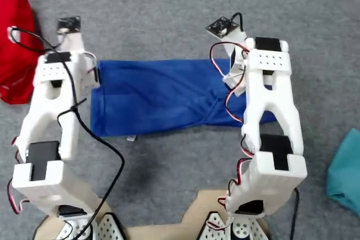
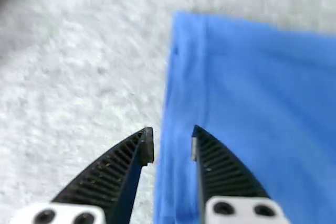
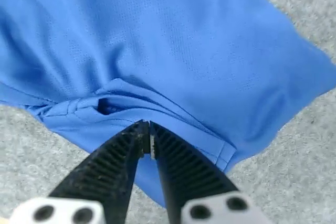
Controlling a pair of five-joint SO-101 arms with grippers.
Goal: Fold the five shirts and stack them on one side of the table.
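Note:
A blue shirt (image 1: 157,96) lies folded into a long band across the middle of the grey table (image 1: 169,15). My left gripper (image 2: 172,144) is open at the band's left end. One finger is over the blue shirt (image 2: 252,93), the other over the table, so the hem runs between them. My right gripper (image 3: 147,132) is shut, its tips above a bunched fold of the blue shirt (image 3: 173,40) near the right end. In the high view, creases in the cloth run toward that spot under the right arm (image 1: 270,99).
A red shirt (image 1: 14,43) is heaped at the table's far left edge. A teal shirt (image 1: 346,172) lies at the right edge. Bare grey table surface stretches behind the blue shirt and in front of it between the two arm bases.

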